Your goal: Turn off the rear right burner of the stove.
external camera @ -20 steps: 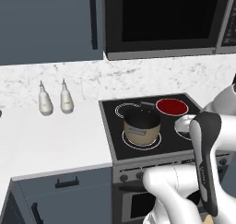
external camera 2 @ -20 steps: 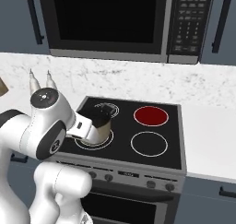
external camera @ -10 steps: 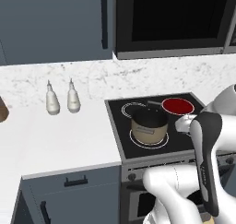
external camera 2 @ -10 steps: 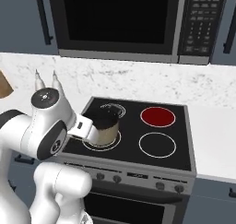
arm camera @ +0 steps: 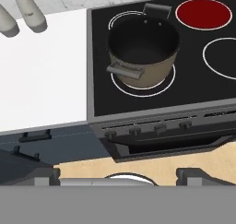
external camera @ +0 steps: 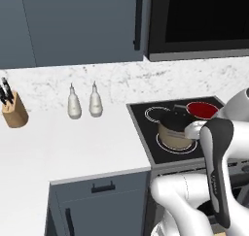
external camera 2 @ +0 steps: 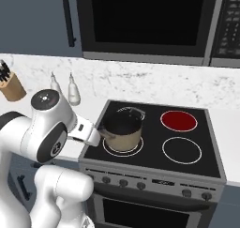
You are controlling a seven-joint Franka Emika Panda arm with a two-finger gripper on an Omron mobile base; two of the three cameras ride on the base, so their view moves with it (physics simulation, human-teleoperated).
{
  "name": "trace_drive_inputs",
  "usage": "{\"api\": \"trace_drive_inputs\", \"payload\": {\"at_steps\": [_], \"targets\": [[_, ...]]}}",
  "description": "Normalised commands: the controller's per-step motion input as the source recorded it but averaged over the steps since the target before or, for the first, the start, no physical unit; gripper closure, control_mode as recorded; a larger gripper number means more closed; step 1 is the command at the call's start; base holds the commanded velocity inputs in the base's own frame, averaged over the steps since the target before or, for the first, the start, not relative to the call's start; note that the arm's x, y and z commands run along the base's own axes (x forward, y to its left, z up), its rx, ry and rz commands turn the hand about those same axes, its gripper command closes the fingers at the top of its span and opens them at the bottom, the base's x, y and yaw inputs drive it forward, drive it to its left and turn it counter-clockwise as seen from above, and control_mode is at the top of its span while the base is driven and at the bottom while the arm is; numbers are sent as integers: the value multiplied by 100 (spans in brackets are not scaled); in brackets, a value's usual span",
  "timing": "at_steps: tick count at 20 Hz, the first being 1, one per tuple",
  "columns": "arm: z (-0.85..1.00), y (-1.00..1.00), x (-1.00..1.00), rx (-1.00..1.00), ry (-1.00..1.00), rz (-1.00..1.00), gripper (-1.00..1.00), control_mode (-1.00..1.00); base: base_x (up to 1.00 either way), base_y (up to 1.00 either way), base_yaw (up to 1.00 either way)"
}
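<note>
Rear right burner [arm camera: 203, 14] glows red — well beyond tool [arm camera: 119, 176].

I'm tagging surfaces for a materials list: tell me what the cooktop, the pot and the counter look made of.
Cooktop: glossy black glass, it seems; flat, with painted white rings.
Pot: probably brushed metal; tan matte wall, dark inside, grey handles.
Counter: white stone or laminate; the wall behind it is marble-veined, so likely marble-look.

The white bench [external camera: 73, 143] carries two bottles [external camera: 83, 102] and, left of them, a knife block [external camera: 13, 109].
</note>
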Motion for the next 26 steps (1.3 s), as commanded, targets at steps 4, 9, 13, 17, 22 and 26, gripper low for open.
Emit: {"api": "trace_drive_inputs", "payload": {"at_steps": [4, 9, 13, 17, 22, 26], "targets": [[0, 0, 0, 0, 0, 0, -100, 100, 0, 42, 0], [0, 0, 0, 0, 0, 0, -100, 100, 0, 31, 0], [0, 0, 0, 0, 0, 0, -100, 100, 0, 32, 0], [0, 0, 0, 0, 0, 0, -100, 100, -3, 28, 0], [0, 0, 0, 0, 0, 0, -100, 100, -10, 21, 0], [0, 0, 0, 0, 0, 0, -100, -100, 0, 3, 0]]}}
